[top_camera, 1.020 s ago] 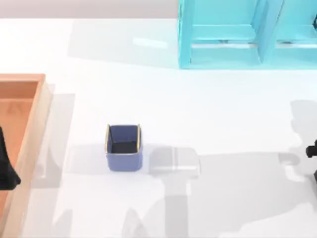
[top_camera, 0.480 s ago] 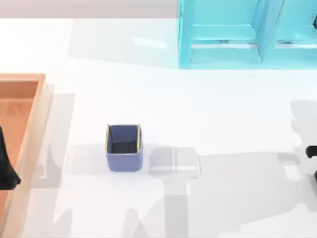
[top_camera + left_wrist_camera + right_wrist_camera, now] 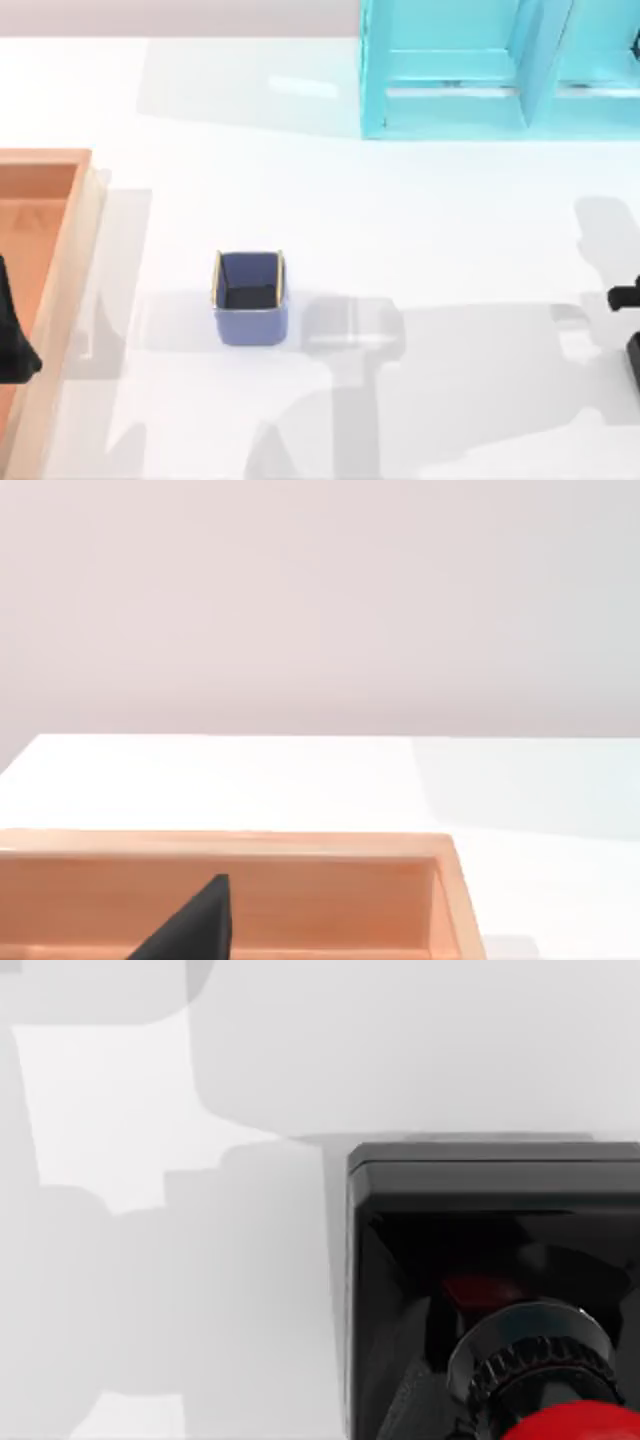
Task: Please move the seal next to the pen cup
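The right tool [image 3: 628, 300] (grip state unclear) is at the seal [image 3: 480, 1290], with bare surface [image 3: 450, 230] stretching toward the pen cup [image 3: 250, 297].

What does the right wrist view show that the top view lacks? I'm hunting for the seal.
Right wrist view: the seal, black block with red knob, close below the camera. Top view: the pen cup left of centre, the orange tray at the left edge with the left arm parked over it, the cyan shelf, and the right arm at the right edge. Shared: the white table.
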Controlling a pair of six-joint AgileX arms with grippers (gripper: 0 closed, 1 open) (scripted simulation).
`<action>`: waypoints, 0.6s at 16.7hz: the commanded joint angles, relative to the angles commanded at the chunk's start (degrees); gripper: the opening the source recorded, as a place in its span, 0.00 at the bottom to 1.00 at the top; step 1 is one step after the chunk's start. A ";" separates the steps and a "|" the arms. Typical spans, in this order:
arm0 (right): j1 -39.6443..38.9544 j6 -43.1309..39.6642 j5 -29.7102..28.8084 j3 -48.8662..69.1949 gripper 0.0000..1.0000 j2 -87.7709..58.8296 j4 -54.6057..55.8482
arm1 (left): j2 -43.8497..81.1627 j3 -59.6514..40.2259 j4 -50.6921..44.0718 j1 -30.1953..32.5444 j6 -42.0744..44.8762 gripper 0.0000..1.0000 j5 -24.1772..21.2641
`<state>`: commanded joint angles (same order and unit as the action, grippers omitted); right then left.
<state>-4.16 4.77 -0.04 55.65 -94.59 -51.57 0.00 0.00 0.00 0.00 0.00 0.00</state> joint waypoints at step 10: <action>-21.85 22.01 0.00 31.28 0.00 -2.76 -28.21 | 0.00 0.00 0.00 0.00 0.00 1.00 0.00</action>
<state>-26.01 26.77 -0.05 86.93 -97.35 -79.78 0.00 0.00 0.00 0.00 0.00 0.00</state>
